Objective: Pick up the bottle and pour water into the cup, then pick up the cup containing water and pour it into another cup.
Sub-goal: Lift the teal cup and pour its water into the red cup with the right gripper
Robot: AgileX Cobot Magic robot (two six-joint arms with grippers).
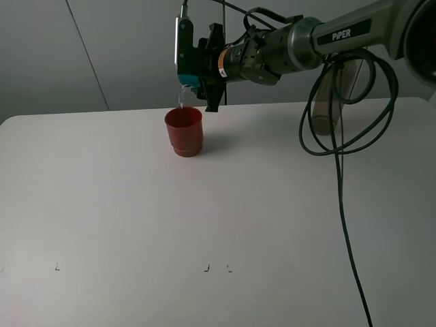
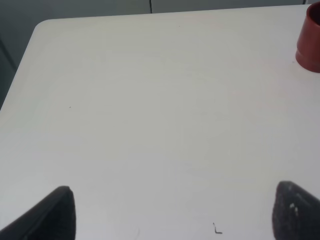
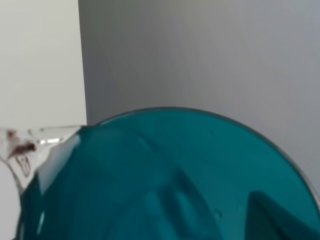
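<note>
Step in hand: we judge this to be the second pour, the teal cup (image 1: 191,80) emptying into the red cup (image 1: 184,131).
Teal cup: we see it tipped well over in the air, its mouth directly above the red cup's open rim; held this way so that the water falls inside and not on the worktop (image 1: 204,218). In the right wrist view the teal cup (image 3: 165,180) fills most of the picture, with water pooling at its lip.
Stream: a thin clear thread of water (image 1: 181,97) runs from the lip down into the red cup, so we take the tilt to be enough for flow.
Right gripper (image 1: 201,73): its jaws are narrow and clamped on the teal cup's wall; the wrist is rolled, which is what tips the cup.
Red cup: it stands upright toward the back of the worktop, apart from everything else, left free to receive; in the left wrist view the red cup (image 2: 310,42) shows at the picture's edge.
Bottle (image 1: 336,95): it stands upright at the far right of the worktop, behind the right arm and its cable, well apart from the cups; we judge its part finished.
Left gripper (image 2: 170,212): its jaws stand wide with nothing between them, hanging over bare worktop, away from the pour.
Risk: we reckon that the stream lands near the rim, so any drift could spill.
</note>
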